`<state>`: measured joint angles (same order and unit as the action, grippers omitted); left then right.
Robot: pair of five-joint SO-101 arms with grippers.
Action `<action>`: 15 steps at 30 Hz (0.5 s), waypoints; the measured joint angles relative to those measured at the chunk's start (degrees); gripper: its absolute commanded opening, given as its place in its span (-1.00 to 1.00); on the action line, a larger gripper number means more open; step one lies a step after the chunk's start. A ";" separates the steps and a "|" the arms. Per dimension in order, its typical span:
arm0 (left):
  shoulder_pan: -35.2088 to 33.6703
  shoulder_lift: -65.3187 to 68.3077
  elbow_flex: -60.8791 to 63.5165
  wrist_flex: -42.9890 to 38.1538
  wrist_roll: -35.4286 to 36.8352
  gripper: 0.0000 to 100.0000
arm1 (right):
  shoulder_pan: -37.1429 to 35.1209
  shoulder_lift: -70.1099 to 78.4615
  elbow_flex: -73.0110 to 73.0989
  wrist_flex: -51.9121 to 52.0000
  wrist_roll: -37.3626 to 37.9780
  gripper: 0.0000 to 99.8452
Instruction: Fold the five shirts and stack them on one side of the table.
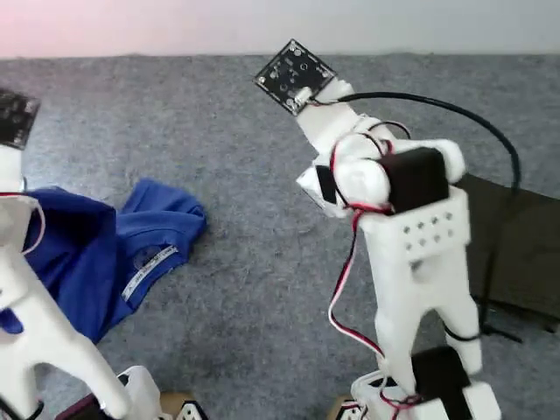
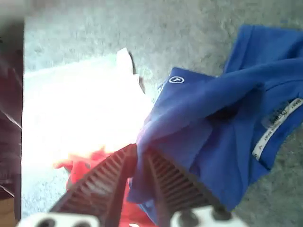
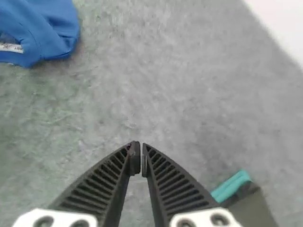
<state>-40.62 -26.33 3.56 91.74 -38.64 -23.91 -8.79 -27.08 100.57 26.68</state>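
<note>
Shirt: a crumpled royal-blue knit shirt [image 1: 131,241] lies bunched toward the left arm's side of the table. Its neck opening faces up, with a white label strip [image 1: 150,268] showing inside the collar.
Left claw: the left claw [image 2: 141,152] is closed tight, its ribbed black fingers pinching a raised fold of the royal-blue knit shirt [image 2: 227,118].
Right claw: the right claw [image 3: 136,158] has its tips pressed together with nothing between them. It hangs over bare table, well apart from the royal-blue knit shirt [image 3: 38,23], whose collar end sits at the picture's corner.
Hidden or cut off: in the high view the left arm's white link stands in front of the shirt's near edge, and the frame edge cuts off the rest of it.
Hard to make out: just beside the shirt in the left wrist view lies a white patch [image 2: 80,104], too bright to tell whether it is cloth or paper. A red cloth [image 2: 90,163] is partly covered by the fingers (its shape cannot be read).
Table: a grey felt-like table [image 1: 245,175] carries everything. A flat dark sheet [image 1: 516,254] lies past the right arm.
Room: a pale wall [image 1: 262,26] runs behind the table's far edge.
Between views: the right wrist view adds a small teal piece [image 3: 231,185] touching a dark edge. Whether that edge belongs to the dark sheet, I cannot tell.
</note>
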 measured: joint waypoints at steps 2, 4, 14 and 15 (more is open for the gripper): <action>-4.04 0.00 6.15 -5.19 0.26 -0.97 | -2.20 2.73 0.00 0.00 -0.26 -0.98; -8.26 0.00 11.43 -9.85 0.09 -0.97 | -4.48 5.54 0.00 0.00 -0.44 -0.98; -19.87 0.09 22.59 -16.62 -4.22 -0.66 | -13.10 24.44 0.00 -0.44 -2.81 -0.88; -20.22 0.09 22.33 -15.74 -4.31 -0.66 | -13.80 26.02 0.00 -1.23 -4.04 -0.81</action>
<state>-60.84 -26.24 25.89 76.00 -42.95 -37.71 17.23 -27.08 99.34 22.64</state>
